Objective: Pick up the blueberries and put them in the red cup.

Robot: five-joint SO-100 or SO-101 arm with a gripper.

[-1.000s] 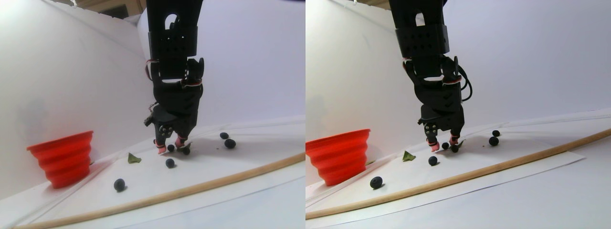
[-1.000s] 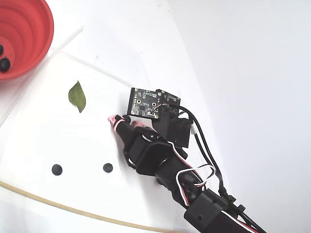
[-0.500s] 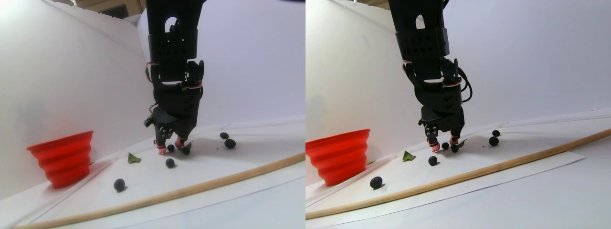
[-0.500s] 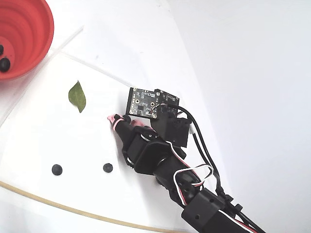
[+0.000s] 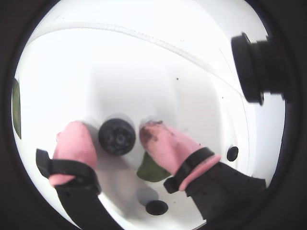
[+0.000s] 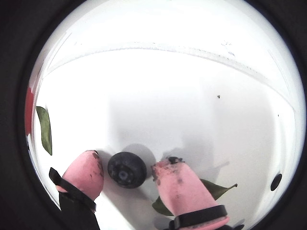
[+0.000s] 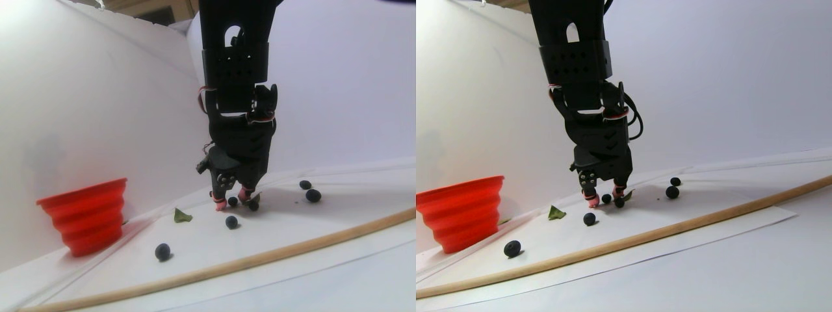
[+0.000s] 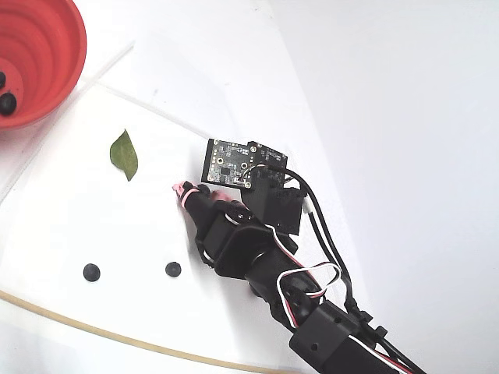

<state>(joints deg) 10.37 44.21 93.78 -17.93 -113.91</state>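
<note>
Pink-tipped fingers (image 5: 74,143) of the gripper (image 6: 125,173) are reaching down to the white sheet (image 8: 70,218) and straddling one blueberry (image 5: 116,136), which is lying on the sheet in the gap between them. In both wrist views the jaws are standing a little apart, with thin slivers of white showing on either side of the berry, so they are bracketing it rather than pinching it. A green leaf (image 6: 216,188) is lying under and behind the finger on the right in the wrist views. In the stereo pair view the gripper (image 7: 232,201) is hanging from the upright black arm (image 7: 235,78), with its tips at the sheet. Other blueberries (image 7: 162,251) are lying scattered on the sheet: two nearer the camera and two farther right. The red cup (image 7: 88,218) is standing well apart at the left of that view. In the fixed view the red cup (image 8: 47,54) is sitting in the top left corner with two berries (image 8: 7,103) inside, and another leaf (image 8: 124,154) is lying between it and the arm. A wooden rod (image 7: 260,260) is running along the sheet's near edge
</note>
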